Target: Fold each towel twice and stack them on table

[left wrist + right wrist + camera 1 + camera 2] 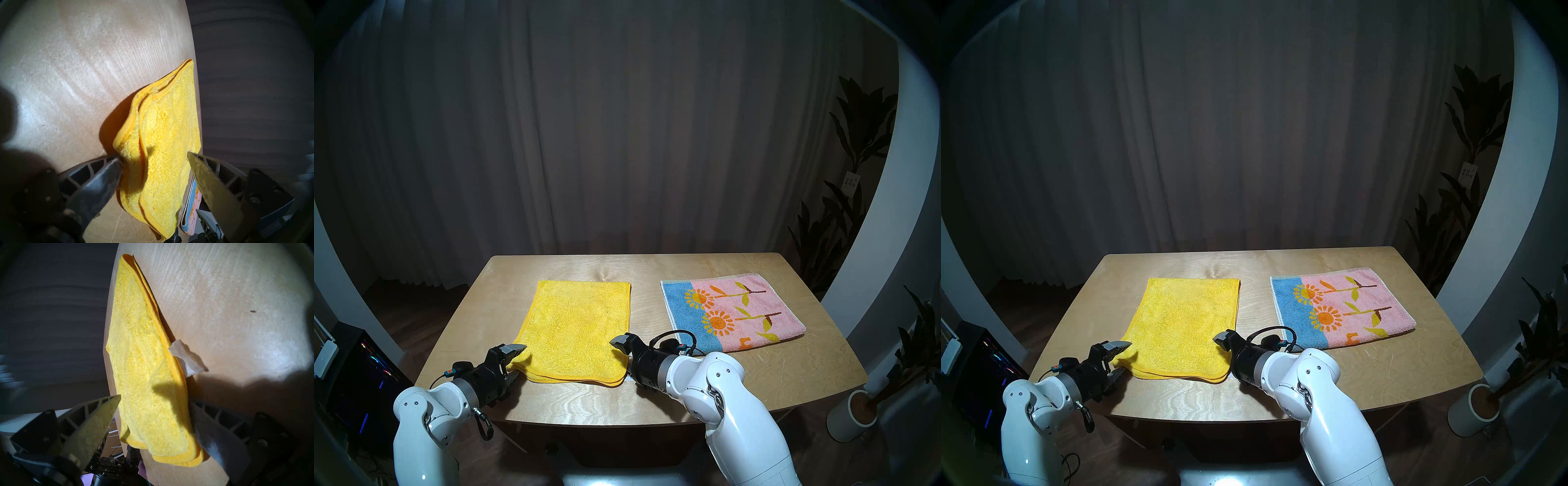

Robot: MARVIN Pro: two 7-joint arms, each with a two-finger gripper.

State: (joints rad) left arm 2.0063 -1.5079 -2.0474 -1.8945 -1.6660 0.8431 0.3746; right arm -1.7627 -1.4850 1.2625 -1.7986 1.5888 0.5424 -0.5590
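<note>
The yellow towel (575, 325) lies folded once on the table (572, 404), its doubled hems facing the robot. The left gripper (514, 361) stands at the towel's near left corner with its jaws spread: one finger (105, 171) is under the lifted corner, against the tabletop, the other finger (202, 171) is above the cloth with a clear gap to it. The corner between them is bunched and raised off the wood. The right gripper (155, 405) straddles the near right corner, jaws likewise spread; its lower finger (209, 426) runs along the hem edge at table level, its upper finger (102, 412) is held clear of the pile. Neither pair is pressed onto the fabric. A white care tag (187, 360) sticks out of the hem just ahead of the right gripper. The pink sunflower towel (733, 312) lies flat beyond and to the outer side of the right gripper, apart from the yellow one.
</note>
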